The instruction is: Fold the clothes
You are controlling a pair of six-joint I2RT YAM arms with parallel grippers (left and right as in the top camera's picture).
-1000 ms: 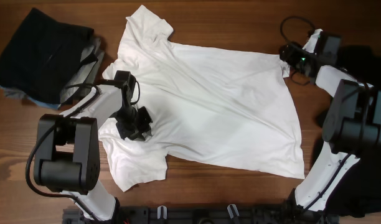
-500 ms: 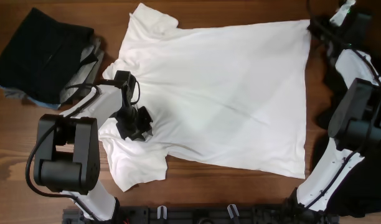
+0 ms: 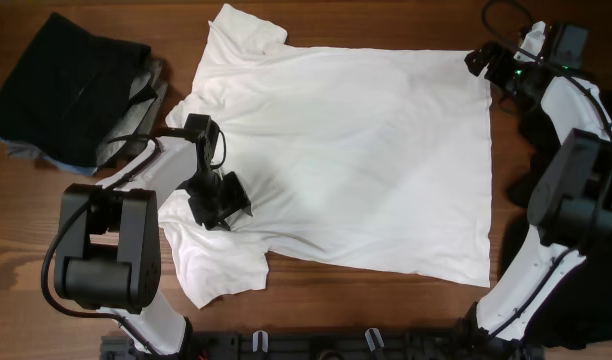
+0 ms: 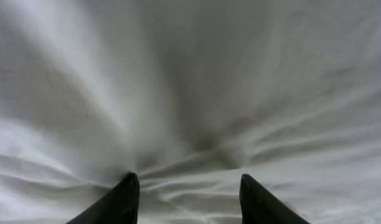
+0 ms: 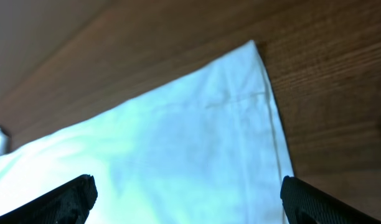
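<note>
Wooden table [image 3: 336, 20] bears a white T-shirt [image 3: 356, 160]; left claw [image 4: 187, 190] and right claw [image 5: 187, 193] both spread.

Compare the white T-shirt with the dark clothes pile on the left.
The white T-shirt lies spread flat; the dark pile is folded and stacked. The T-shirt is white, the pile mostly black. The T-shirt covers far more table than the pile. Both rest on the wooden table.

Overhead view: even light, sharp focus. Wrist views: blurred; T-shirt [image 4: 190, 74] renders dim grey in left wrist view.
</note>
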